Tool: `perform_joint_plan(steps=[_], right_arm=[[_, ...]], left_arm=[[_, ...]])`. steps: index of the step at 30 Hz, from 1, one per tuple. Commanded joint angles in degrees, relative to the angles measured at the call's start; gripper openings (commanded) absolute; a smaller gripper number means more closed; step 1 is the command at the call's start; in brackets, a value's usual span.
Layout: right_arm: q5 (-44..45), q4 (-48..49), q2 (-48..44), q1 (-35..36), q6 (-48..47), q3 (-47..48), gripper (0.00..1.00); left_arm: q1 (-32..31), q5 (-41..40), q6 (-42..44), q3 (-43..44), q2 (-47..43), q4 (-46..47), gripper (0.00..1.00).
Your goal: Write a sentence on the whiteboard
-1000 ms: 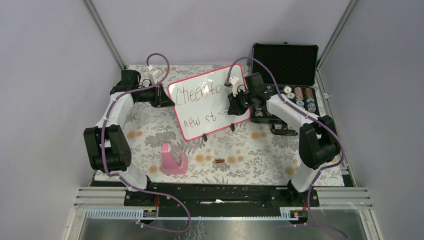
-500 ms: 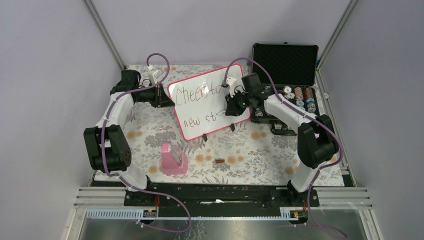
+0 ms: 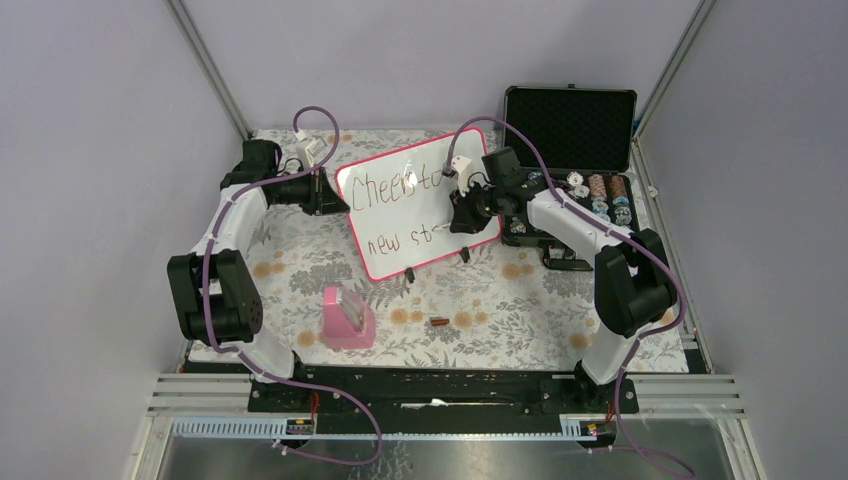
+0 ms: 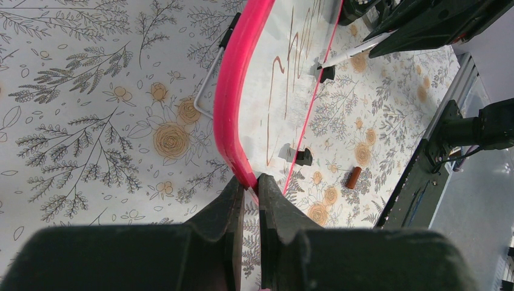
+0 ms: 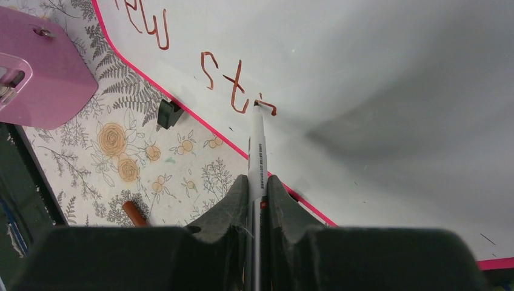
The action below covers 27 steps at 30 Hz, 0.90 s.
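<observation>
Grip on the left?
— Left gripper (image 4: pixel 247 189) pinches the whiteboard (image 3: pixel 400 215) by its pink edge, mid-table (image 3: pixel 300 250).
— Sentence (image 3: pixel 398 186)?
— 2 lines, the first partly hidden by the right gripper (image 5: pixel 257 185), clamped on a pen (image 5: pixel 257 142) touching after "st".

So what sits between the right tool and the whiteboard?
A white marker. The right tool is shut on its barrel, and its tip touches the whiteboard at the end of the sentence. The right wrist view shows this.

A lab cell with aluminium framing (image 3: pixel 700 395) and plain walls (image 3: pixel 420 60).
</observation>
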Motion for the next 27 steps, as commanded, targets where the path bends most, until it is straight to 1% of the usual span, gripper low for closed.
perform_joint_plan(steps=[1, 10, 27], right_arm=[[1.65, 1.14, -0.20, 0.51, -1.37, -0.91, 0.00], [3.24, 1.10, -1.48, 0.27, -2.32, -2.09, 0.00], [3.89, -0.10, -2.82, -2.21, -3.14, -0.27, 0.00]], left_arm=[[-1.37, -0.99, 3.26, 1.33, -1.50, 1.97, 0.00], [-1.35, -1.03, 3.32, 1.33, -1.41, 1.97, 0.00], [-1.41, -0.92, 3.20, 1.41, -1.50, 1.96, 0.00]])
